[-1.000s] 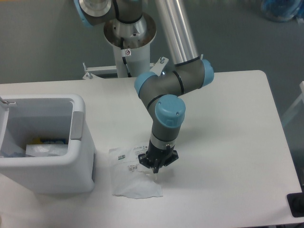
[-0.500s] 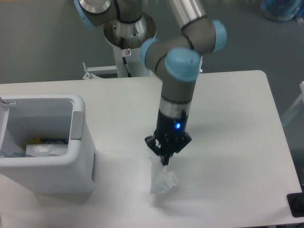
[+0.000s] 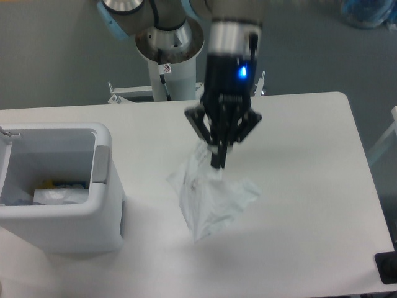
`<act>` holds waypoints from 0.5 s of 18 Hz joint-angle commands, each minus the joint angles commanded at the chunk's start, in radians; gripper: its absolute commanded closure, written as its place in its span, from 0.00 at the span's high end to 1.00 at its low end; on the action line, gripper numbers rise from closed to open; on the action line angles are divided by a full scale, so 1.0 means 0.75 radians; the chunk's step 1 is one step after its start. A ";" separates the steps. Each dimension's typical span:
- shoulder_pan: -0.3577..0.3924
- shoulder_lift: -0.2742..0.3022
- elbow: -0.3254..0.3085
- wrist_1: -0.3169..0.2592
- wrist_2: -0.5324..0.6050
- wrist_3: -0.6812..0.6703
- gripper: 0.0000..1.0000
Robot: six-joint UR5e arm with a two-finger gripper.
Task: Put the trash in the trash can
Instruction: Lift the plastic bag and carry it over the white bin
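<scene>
My gripper (image 3: 217,162) is shut on the top of the translucent whitish plastic bag (image 3: 209,200) and holds it in the air above the middle of the table. The bag hangs down crumpled below the fingers. The white trash can (image 3: 102,186) stands at the left front of the table, well left of the gripper. Inside it lie some blue and whitish items (image 3: 57,191); I cannot tell whether the small bottle is among them.
The white table (image 3: 310,186) runs to the right and front. The arm's base pedestal (image 3: 169,62) stands behind the table's far edge. A dark object (image 3: 386,268) sits off the front right corner.
The gripper was already shut on the bag lying flat on the table and lifted it, rising almost straight up. The bag now hangs clear of the table.
</scene>
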 joint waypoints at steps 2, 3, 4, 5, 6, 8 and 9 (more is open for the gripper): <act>-0.008 0.018 0.012 0.008 -0.061 0.041 0.00; -0.014 0.033 0.012 0.010 -0.096 0.086 0.00; -0.033 0.039 0.014 0.012 -0.131 0.137 0.00; -0.061 0.041 0.008 0.012 -0.168 0.190 0.00; -0.096 0.045 0.000 0.014 -0.180 0.253 0.00; -0.157 0.045 0.000 0.014 -0.189 0.392 0.00; -0.186 0.041 0.002 0.014 -0.187 0.454 0.00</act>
